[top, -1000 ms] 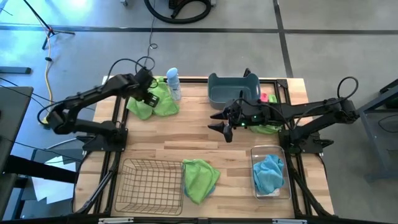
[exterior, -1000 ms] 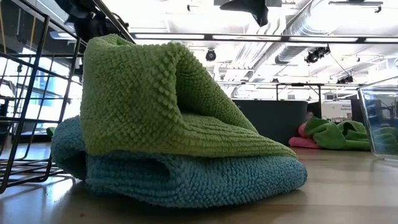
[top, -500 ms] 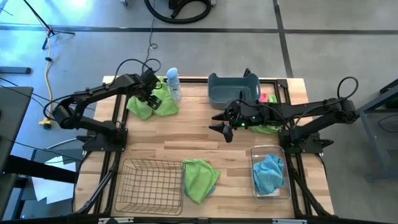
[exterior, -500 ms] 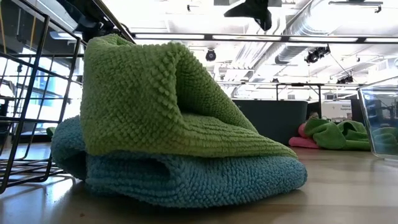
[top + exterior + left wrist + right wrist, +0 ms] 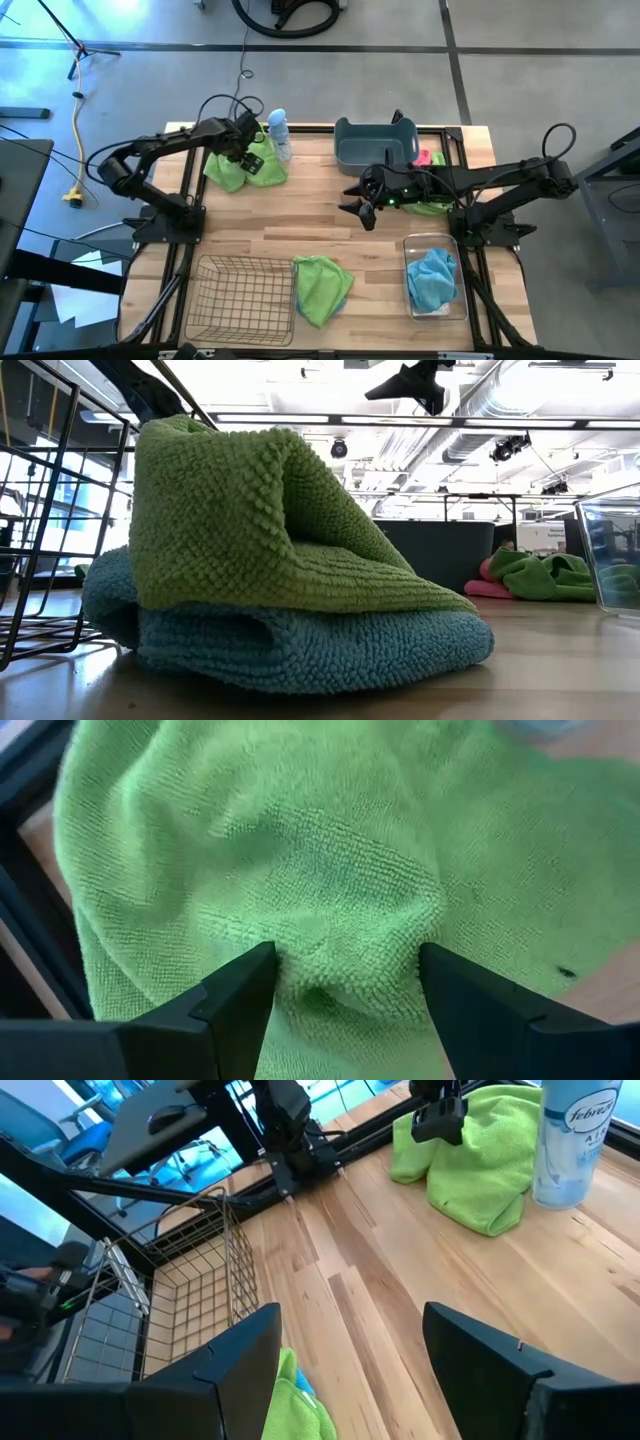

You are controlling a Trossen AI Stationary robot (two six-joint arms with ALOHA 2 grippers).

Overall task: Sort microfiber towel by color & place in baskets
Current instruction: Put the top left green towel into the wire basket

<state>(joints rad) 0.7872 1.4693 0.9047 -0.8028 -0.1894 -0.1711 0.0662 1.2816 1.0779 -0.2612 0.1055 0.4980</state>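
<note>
Now left hand (image 5: 345,982) is coming down to green towel (image 5: 330,860).

Showing three baskets (image 5: 242,295) (image 5: 376,141) (image 5: 436,276), one spray bottle (image 5: 279,132), three green towels (image 5: 245,160) (image 5: 320,287) (image 5: 430,206), two blue towels (image 5: 432,276) (image 5: 300,645), one pink towel (image 5: 432,157).

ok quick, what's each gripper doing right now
Left gripper: open, fingers coming down to the green towel by the spray bottle, not yet closed on it.
Right gripper: open, holding nothing, above mid-table.
</note>
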